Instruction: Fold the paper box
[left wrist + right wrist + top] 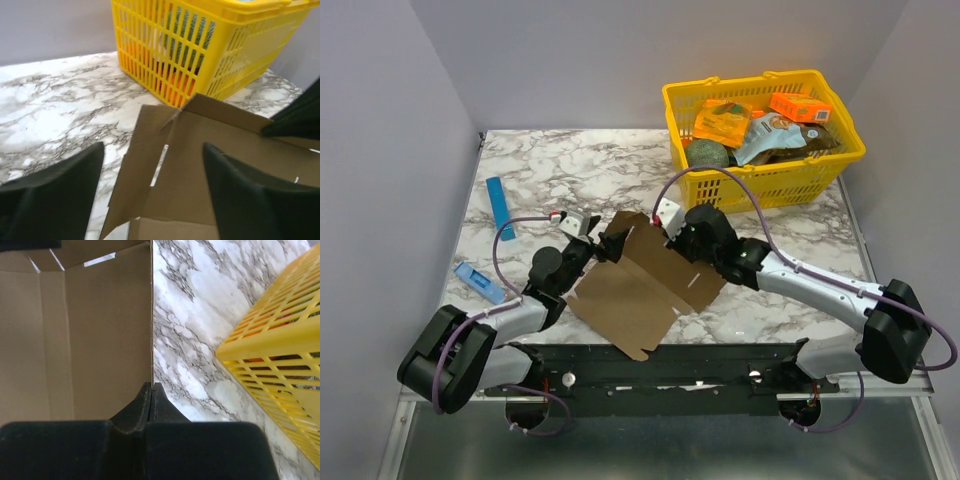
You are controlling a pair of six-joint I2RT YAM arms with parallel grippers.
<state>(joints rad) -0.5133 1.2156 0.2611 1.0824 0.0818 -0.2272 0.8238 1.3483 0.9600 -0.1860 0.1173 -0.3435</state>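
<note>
From above, the paper box (pixel 645 290) lies opened out as a brown sheet on the marble table (pixel 550 165). It sits between the two arms towards the near edge, with the yellow basket (pixel 760 180) beyond it to the right and a thin blue strip (pixel 500 205) well apart on the left. The left pincer (pixel 610 246) is at the sheet's far-left corner and the right pincer (pixel 670 240) at its far edge, near each other. In the left wrist view the left pincer (pixel 152 150) stands released, its dark fingers (pixel 55 200) wide apart with the box (pixel 185 130) between and below them, touching neither as far as I can tell. A side flap hangs off along a slit, and the basket (pixel 240 12) stands behind. In the right wrist view the right pincer (pixel 149 392) is clenched on the straight edge of the box (pixel 75 340). The creased panel runs away from it, with the table (pixel 200 340) and basket (pixel 270 337) to the right. The step in hand looks like raising a panel along its crease. To do it well, the right should hold its pinch firm and swing about the crease rather than drag the sheet. The left should close on the neighbouring flap low, near the fold, so the board bends at the score and not mid-panel.
</note>
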